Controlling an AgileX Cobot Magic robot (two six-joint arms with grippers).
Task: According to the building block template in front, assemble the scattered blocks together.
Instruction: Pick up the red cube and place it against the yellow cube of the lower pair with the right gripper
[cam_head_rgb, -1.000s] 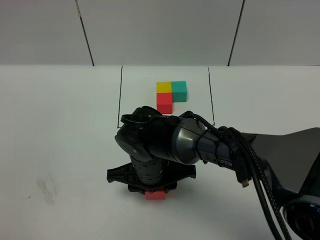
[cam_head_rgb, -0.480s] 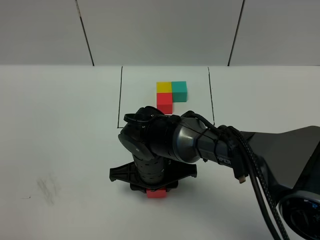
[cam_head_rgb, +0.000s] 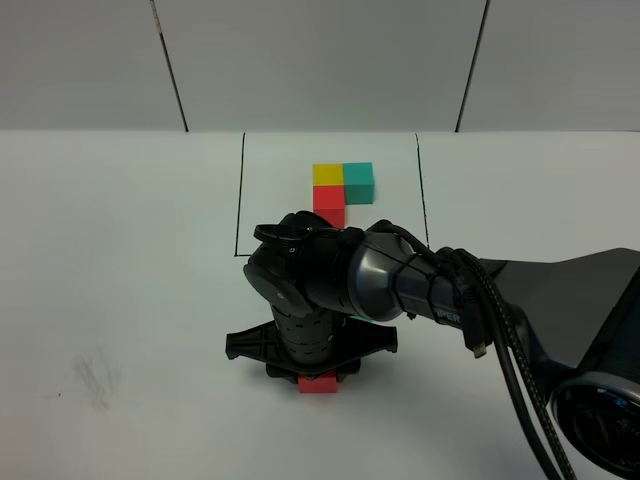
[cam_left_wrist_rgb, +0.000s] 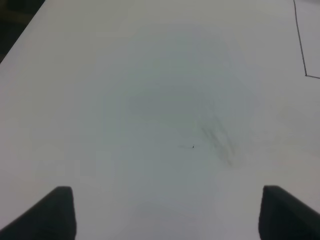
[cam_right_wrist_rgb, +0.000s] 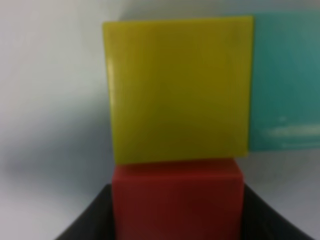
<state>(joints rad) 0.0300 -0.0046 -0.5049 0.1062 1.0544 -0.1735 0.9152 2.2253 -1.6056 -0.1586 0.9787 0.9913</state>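
Looking across from the left, I see a faint grey smudge (cam_head_rgb: 92, 380) on the white table (cam_head_rgb: 120, 250), with nothing standing near it. My left gripper (cam_left_wrist_rgb: 165, 215) does not show in the high view. Its own camera has it hanging over that bare, smudged patch, jaws spread wide and holding nothing.

Further right, a thin black outline (cam_head_rgb: 240, 190) frames the template (cam_head_rgb: 345, 182) at the far middle of the table. In the template, yellow and teal sit side by side, with red on the near side of the yellow. The bulky right arm (cam_head_rgb: 400, 285) reaches in from the right across the middle and hides the near edge of that red cube and the near line of the frame.

Below the wrist, the right gripper (cam_head_rgb: 312, 372) points straight down, well nearer than the template. Its jaws are clenched on the red block (cam_head_rgb: 318, 385), which peeks out at the near side.

The arm blocks the other loose blocks from the high camera. Only the right wrist view shows them. There the yellow block (cam_right_wrist_rgb: 180, 90) lies with the teal block (cam_right_wrist_rgb: 285, 80) flush beside it, and the gripped red block seems to butt against the yellow one.
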